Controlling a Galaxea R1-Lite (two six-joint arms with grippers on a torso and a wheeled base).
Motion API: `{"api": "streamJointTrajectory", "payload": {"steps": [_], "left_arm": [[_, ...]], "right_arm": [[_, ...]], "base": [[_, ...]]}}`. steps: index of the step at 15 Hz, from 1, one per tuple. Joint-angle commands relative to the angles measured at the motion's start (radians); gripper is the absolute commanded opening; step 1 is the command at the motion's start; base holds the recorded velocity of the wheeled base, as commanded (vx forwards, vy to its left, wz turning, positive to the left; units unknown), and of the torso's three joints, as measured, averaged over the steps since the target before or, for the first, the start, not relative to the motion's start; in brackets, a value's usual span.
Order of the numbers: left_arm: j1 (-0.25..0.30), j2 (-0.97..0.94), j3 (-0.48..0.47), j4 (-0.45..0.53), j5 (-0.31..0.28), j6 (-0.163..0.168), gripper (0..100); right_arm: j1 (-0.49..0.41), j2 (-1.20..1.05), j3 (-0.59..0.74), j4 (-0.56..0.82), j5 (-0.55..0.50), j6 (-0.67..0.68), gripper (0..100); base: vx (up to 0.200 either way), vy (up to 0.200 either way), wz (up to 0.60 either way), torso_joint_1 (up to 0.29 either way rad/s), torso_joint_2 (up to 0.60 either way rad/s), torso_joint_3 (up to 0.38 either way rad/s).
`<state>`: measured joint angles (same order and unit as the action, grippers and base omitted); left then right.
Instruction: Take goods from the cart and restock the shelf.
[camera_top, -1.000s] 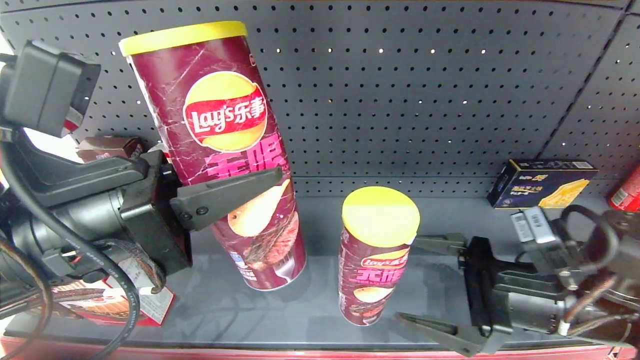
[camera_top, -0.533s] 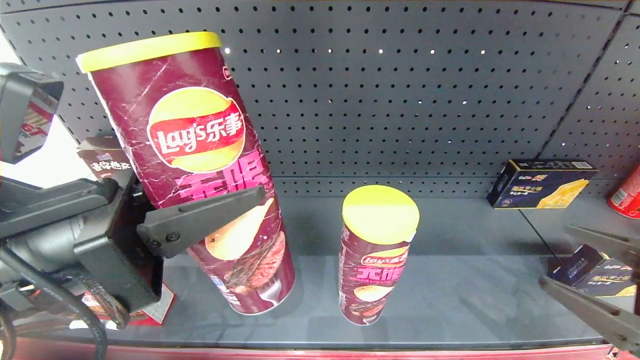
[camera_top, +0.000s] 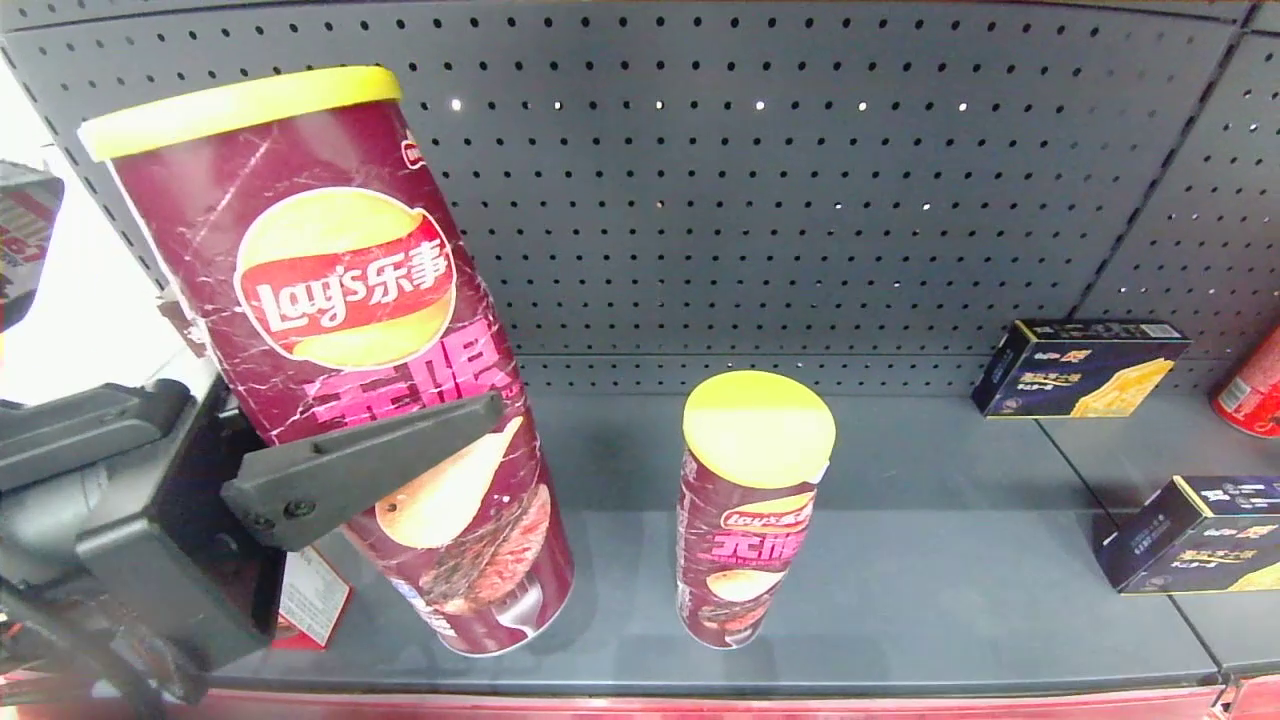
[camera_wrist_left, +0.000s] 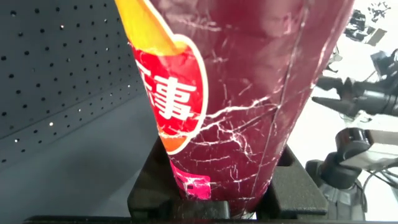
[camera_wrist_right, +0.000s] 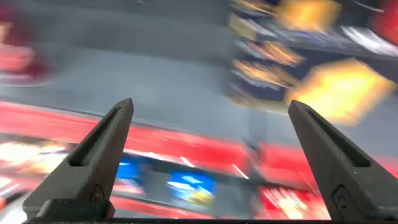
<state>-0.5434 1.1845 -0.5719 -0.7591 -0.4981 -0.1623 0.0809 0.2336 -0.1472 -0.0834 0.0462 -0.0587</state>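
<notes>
One shelved can (camera_top: 757, 505) stands mid-frame on the shelf (camera_top: 950, 560). The left gripper (camera_top: 430, 420) fingers clamp a second can (camera_top: 330, 300), unplaced. The right gripper (camera_wrist_right: 210, 106) fingers are wide.

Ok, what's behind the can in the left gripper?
The pegboard and, low beside the left gripper, a corner of a red and white pack. The can and gripper cover the rest of it.

Maroon, white-veined, yellow lids: tilted chip can (camera_top: 345, 330), upright chip can (camera_top: 748, 545). Navy with yellow: rear box (camera_top: 1080, 367), front box (camera_top: 1190, 535). Dark grey, hole-dotted: pegboard (camera_top: 800, 200).
</notes>
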Motion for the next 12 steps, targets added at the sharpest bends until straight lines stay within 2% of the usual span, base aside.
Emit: {"api": "streamJointTrajectory", "payload": {"steps": [1,2,5,7,10,12], "left_arm": [[0.002,-0.017,0.003,0.001,0.001,0.000,0],[0.002,-0.019,0.003,0.003,0.001,0.000,0],[0.003,-0.025,0.006,0.003,0.001,0.000,0],[0.003,-0.028,0.001,0.003,0.001,0.000,0],[0.005,-0.031,0.001,0.003,0.001,0.000,0],[0.005,-0.036,0.001,0.003,0.003,0.000,0]], "right_arm": [[-0.015,-0.148,0.072,0.051,-0.068,0.000,100],[-0.016,-0.148,0.147,0.017,-0.094,-0.001,100],[-0.016,-0.149,0.147,0.021,-0.043,0.002,100],[-0.009,-0.143,0.147,0.024,-0.048,0.005,100],[-0.066,-0.181,0.147,0.027,-0.131,0.077,100],[-0.078,-0.224,0.147,0.059,-0.040,0.059,100]], "base": [[0.000,0.000,0.00,0.000,0.00,0.000],[0.000,0.000,0.00,0.000,0.00,0.000],[0.000,0.000,0.00,0.000,0.00,0.000],[0.000,0.000,0.00,0.000,0.00,0.000],[0.000,0.000,0.00,0.000,0.00,0.000],[0.000,0.000,0.00,0.000,0.00,0.000]]}}
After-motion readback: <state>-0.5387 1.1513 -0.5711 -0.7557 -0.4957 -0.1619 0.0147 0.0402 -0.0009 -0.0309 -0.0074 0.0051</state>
